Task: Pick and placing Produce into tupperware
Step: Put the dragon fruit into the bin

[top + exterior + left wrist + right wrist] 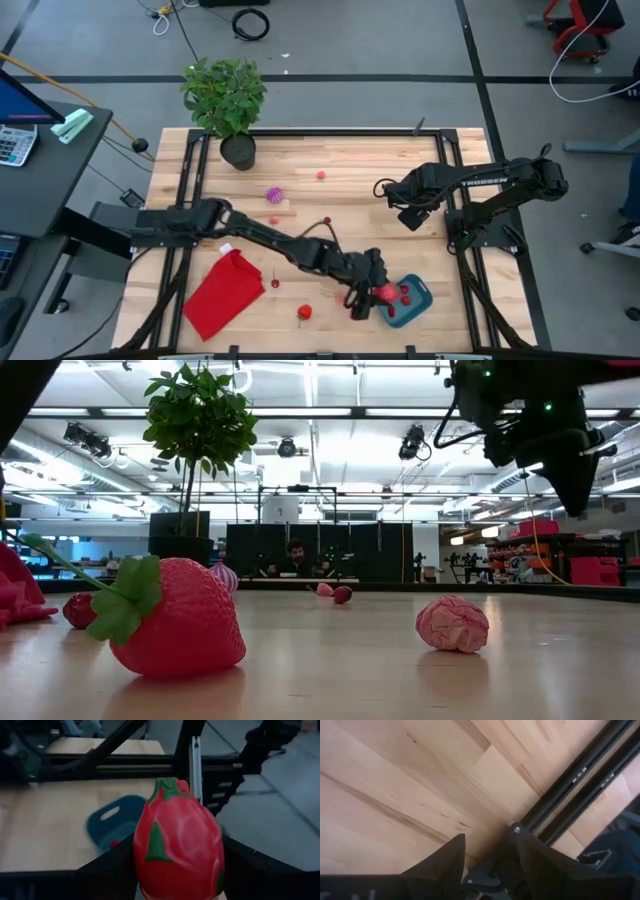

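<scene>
My left gripper (368, 296) reaches from the table's left and is shut on a red toy fruit with green scales (177, 845), at the left rim of the teal tupperware (412, 303). The tupperware stands near the table's front right and has red produce (404, 296) in it. Loose produce lies on the table: a purple piece (274, 194), small red pieces (321, 175) and a strawberry (305, 312), which is large and close in the low view (175, 618). My right gripper (487, 834) hangs open over bare wood at the right, holding nothing. My left gripper pinches the red fruit by its two opposite sides (142, 855) between its two fingers (112, 870). The fingers come from the table's left, slanting a little downward. The fruit's green-tipped end (170, 787) points away from the gripper. The fruit is lifted clear of the table.
A red cloth (225, 292) lies flat at the front left. A potted plant (225, 100) stands at the far left corner. A pink lumpy piece (452, 623) lies on the table. Black frame rails (455, 175) run along the table's sides and far edge.
</scene>
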`<move>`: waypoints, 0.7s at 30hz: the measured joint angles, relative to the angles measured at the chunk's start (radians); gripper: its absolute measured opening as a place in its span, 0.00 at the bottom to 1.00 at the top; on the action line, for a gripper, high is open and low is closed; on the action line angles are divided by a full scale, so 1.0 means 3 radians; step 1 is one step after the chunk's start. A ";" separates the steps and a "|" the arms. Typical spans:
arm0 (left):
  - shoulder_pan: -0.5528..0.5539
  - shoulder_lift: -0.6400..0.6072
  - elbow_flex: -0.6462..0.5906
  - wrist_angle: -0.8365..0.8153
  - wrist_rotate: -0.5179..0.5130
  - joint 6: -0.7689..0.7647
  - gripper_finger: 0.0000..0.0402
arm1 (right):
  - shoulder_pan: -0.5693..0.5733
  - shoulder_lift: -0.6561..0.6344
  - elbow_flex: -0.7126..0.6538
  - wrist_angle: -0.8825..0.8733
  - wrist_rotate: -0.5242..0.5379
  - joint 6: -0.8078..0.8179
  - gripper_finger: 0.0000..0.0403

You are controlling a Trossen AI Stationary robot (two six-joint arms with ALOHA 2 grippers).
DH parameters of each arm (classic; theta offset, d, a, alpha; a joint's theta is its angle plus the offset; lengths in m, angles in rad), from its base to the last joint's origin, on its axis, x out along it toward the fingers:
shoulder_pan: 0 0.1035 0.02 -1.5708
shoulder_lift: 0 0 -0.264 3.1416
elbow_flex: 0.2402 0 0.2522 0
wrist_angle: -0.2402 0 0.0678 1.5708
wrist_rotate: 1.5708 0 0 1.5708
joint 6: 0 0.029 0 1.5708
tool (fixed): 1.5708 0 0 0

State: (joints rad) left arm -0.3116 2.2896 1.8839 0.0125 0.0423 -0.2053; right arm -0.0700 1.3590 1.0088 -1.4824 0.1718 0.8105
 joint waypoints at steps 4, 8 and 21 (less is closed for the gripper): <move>-0.0036 0.0349 0.0449 -0.0026 0.0015 0.0118 0.58 | 0.0000 0.0000 0.0000 0.0112 0.0005 -0.0015 0.47; -0.0079 0.0713 0.0971 -0.0069 0.0022 0.0283 0.57 | 0.0000 0.0000 0.0000 0.0222 0.0005 -0.0090 0.47; 0.0066 0.1155 0.1464 -0.0729 0.0020 0.0263 0.59 | 0.0004 -0.0001 0.0000 0.0235 0.0007 -0.0381 0.47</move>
State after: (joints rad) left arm -0.2917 2.6361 2.3230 -0.2062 0.0483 -0.1265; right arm -0.0689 1.3586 1.0088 -1.4120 0.1739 0.6963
